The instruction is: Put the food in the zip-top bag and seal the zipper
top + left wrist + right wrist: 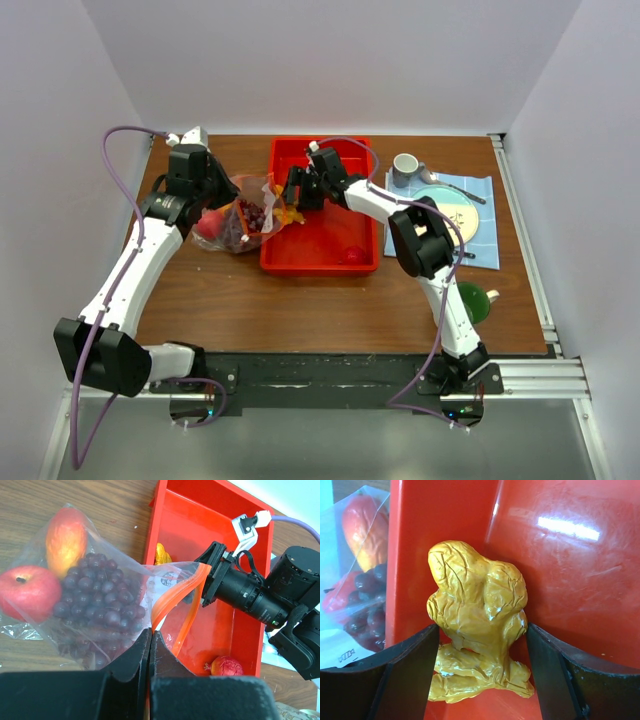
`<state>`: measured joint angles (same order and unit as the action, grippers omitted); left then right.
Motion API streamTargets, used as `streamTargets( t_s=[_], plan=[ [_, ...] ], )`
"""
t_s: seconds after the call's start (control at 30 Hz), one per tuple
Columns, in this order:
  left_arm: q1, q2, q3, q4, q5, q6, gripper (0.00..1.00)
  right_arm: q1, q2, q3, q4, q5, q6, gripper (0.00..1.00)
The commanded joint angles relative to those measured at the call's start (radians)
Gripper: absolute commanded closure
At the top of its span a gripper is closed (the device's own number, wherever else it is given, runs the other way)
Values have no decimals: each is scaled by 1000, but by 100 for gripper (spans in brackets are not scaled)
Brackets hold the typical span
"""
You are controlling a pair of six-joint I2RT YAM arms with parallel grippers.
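Flanking yellow cluster (477, 610), right claw (482, 650).

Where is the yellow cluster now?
Right wrist view: the cluster sits between the right claw's fingers, in the red tray against its wall beside the zip-top bag.

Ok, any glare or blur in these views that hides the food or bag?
Right wrist: white glare streak on the tray wall, off the sharp yellow cluster. Left wrist: bag film faintly shiny, grapes readable; own fingers dark and soft. Top: even light, no glare.
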<state>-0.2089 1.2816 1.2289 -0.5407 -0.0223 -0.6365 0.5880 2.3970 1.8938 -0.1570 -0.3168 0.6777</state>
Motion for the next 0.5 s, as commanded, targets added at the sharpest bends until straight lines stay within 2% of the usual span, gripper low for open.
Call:
streamTargets(
  t_s=[0.0, 0.2, 0.3, 0.33, 0.47],
  plan=[
    [9, -13, 4, 56, 16, -19, 100, 6, -21, 13, 49, -83, 34, 26],
    [9, -19, 3, 54, 15, -20, 100, 6, 2, 21, 68, -99, 63, 28],
    [9, -22, 4, 51, 13, -17, 100, 4, -13, -5, 70, -90, 72, 43],
    [9, -22, 6, 48, 12, -17, 100, 3, -22, -16, 71, -62, 74, 54],
    [9, -28, 9, 47, 5, -14, 100, -7, -84, -81, 74, 16, 57, 68]
  ],
)
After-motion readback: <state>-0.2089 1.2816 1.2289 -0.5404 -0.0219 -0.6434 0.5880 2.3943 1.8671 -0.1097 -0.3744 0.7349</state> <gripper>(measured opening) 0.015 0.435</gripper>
